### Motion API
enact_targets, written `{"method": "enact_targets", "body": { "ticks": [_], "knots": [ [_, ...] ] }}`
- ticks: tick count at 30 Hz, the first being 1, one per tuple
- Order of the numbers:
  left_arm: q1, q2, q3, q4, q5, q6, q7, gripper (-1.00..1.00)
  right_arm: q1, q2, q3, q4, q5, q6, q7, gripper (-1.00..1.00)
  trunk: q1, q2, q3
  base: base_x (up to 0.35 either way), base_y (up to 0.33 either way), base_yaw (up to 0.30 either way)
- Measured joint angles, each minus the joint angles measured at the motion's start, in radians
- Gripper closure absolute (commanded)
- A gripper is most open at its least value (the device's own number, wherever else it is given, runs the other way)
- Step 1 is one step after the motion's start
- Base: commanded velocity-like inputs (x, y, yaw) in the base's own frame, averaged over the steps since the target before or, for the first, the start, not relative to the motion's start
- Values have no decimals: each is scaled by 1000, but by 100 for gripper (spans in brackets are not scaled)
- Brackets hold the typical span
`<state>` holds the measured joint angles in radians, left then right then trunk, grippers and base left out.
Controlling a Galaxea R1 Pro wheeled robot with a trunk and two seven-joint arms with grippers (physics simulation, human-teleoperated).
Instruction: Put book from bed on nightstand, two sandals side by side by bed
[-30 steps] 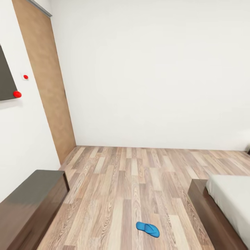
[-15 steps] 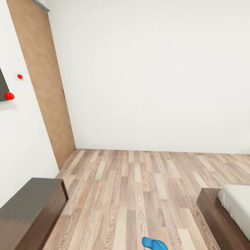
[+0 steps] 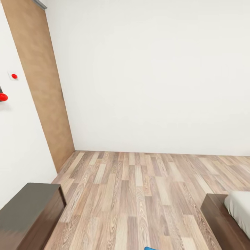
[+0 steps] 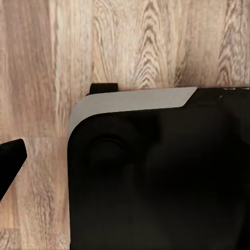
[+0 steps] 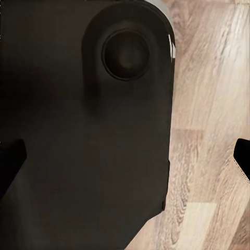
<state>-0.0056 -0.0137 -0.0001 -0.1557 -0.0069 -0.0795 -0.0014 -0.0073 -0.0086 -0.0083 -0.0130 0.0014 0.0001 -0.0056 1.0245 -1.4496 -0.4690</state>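
Blue sandal sliver on wood floor, bed corner, no readable writing, hands' state unclear

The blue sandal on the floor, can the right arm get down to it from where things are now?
Probably not yet. The sandal is a blue sliver at the head view's bottom edge, low on the wood floor near the bed. The right wrist view looks down on the robot's own dark base, so the arm seems tucked rather than reaching.
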Motion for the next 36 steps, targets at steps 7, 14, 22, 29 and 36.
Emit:
{"method": "enact_targets", "body": {
  "ticks": [7, 14, 22, 29, 36],
  "knots": [
    [0, 0, 0, 0, 0, 0, 0, -100, 0, 0, 0, 1, 0, 0, 0, -100, 0, 0, 0, 289, 0, 0],
    [0, 0, 0, 0, 0, 1, 0, -100, 0, 0, 0, 0, 0, 0, 0, -100, 0, 0, 0, 293, 0, 0],
    [0, -1, 0, 0, 0, 2, 0, -100, 0, 1, 0, 0, 0, 1, 0, -100, 0, 0, -1, 208, 0, -91],
    [0, -2, 0, 0, 0, 1, 0, -100, 0, 0, 0, 0, 0, 1, 0, -100, 1, 0, -3, 16, 0, -225],
    [0, -2, 0, 0, 0, 2, 0, -100, 0, 1, 0, 1, 0, 1, 0, -100, 1, 0, -4, 1, 0, -72]
  ]
}}
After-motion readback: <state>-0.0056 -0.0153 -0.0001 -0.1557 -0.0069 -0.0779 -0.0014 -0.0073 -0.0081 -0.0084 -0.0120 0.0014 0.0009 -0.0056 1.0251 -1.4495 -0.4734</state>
